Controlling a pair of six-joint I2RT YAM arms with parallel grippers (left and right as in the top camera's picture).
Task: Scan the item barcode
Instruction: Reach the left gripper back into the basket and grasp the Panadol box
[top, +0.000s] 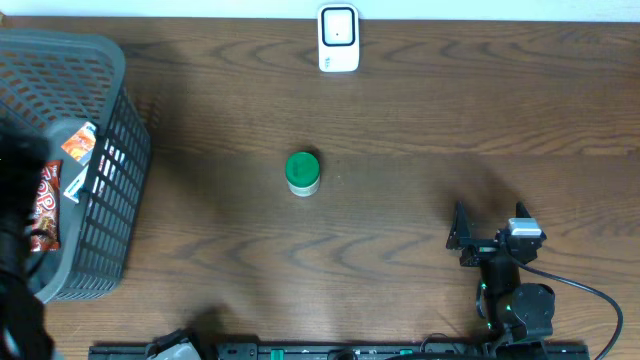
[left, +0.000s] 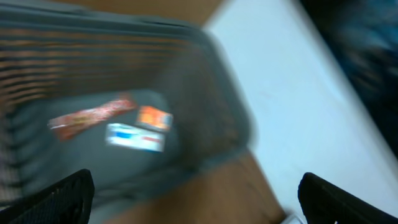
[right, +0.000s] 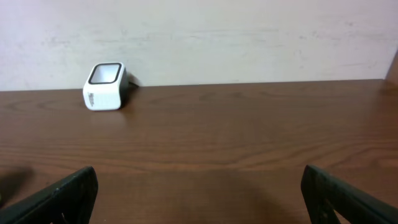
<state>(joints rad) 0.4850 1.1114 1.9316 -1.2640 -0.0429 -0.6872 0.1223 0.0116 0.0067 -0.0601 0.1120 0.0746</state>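
The white barcode scanner (top: 338, 38) stands at the table's far edge, and it also shows at the left of the right wrist view (right: 104, 86). A green-lidded jar (top: 302, 172) stands upright mid-table. My left gripper (left: 199, 194) hangs open above the grey basket (left: 219, 99), with nothing between its fingers; that view is blurred. Inside the basket lie a red packet (left: 90, 115), an orange packet (left: 154, 117) and a white-blue packet (left: 134, 137). At the table's near right my right gripper (top: 488, 228) is open and empty, pointing toward the far wall, right of the scanner.
The grey mesh basket (top: 120, 190) fills the table's left end, with snack packets (top: 78, 150) inside. My left arm (top: 12, 200) covers its near-left part. A black rail (top: 330, 350) runs along the front edge. A white wall (right: 249, 37) rises behind the table.
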